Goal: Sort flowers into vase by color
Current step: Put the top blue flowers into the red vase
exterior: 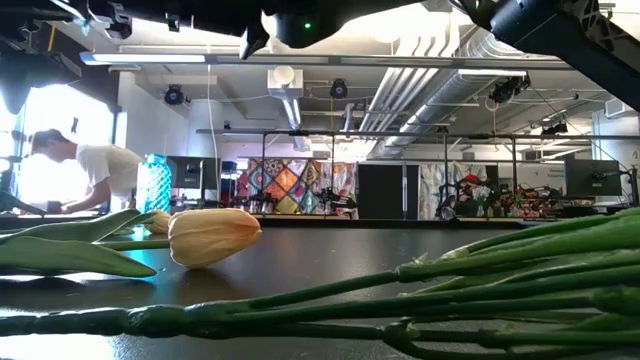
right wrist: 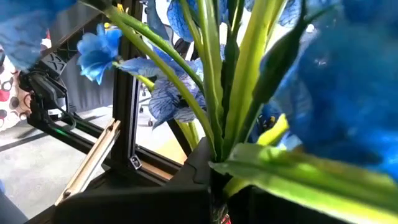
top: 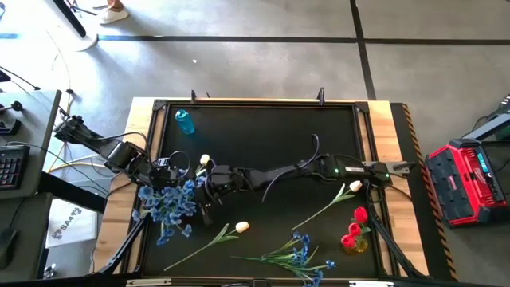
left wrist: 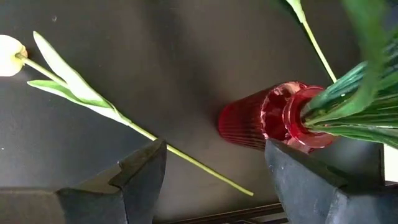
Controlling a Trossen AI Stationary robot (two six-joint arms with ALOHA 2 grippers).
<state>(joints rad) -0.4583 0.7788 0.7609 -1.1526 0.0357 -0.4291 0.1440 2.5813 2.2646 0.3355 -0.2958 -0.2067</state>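
A red ribbed vase (left wrist: pixel 255 121) stands at the table's left side with green stems in its mouth and a mass of blue blossoms (top: pixel 170 201) above it. My left gripper (left wrist: pixel 216 148) hovers open over it, one finger close beside the vase mouth; I cannot tell whether it touches. My right gripper (top: pixel 209 190) reaches across from the right into the bunch and is shut on stems. Cream tulips lie flat on the table (top: pixel 241 227) (top: pixel 355 186) (top: pixel 205 159). Red tulips (top: pixel 356 219) stand in a yellow vase. Loose blue sprays (top: pixel 299 255) lie near the near edge. My right gripper (right wrist: pixel 217 180) has the green stems of a blue spray (right wrist: pixel 214 140) between its two fingers, low on the bunch. The stems rise and fan out beyond the fingers, with blue blossoms above. A bit of red vase shows below the fingers. The gripper body hides the pinch itself.
A blue vase (top: pixel 185 121) stands near the far left corner. The yellow vase (top: pixel 356 241) sits near the right edge. A cream tulip's stem (left wrist: pixel 186 158) lies on the table by my left gripper. The black table (top: pixel 263 135) is framed by rails. A person (exterior: pixel 95 175) stands in the room behind.
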